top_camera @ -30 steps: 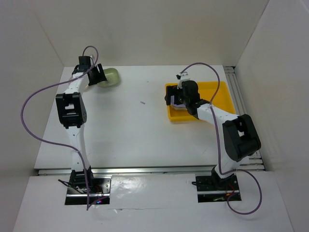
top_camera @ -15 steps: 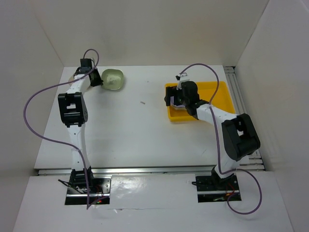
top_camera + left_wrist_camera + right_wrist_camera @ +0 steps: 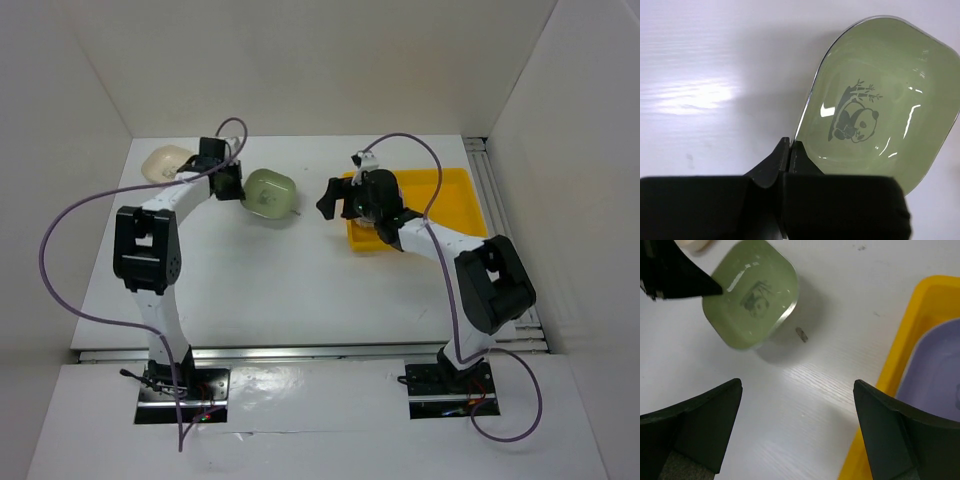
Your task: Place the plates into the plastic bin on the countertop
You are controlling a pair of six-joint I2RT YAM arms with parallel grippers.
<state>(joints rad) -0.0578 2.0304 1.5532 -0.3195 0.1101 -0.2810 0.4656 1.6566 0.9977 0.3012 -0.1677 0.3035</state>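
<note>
While left jaws clamp the green plate, right jaws gape between it and the bin.

One green plate, one cream plate, one lavender plate — maybe a stack — one yellow bin

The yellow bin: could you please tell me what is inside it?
A lavender plate lies in the yellow bin. The right arm covers its left part, so other plates there cannot be seen.

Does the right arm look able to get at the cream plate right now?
Probably not: the left gripper, shut on the green plate, sits between the right gripper and the cream plate.
</note>
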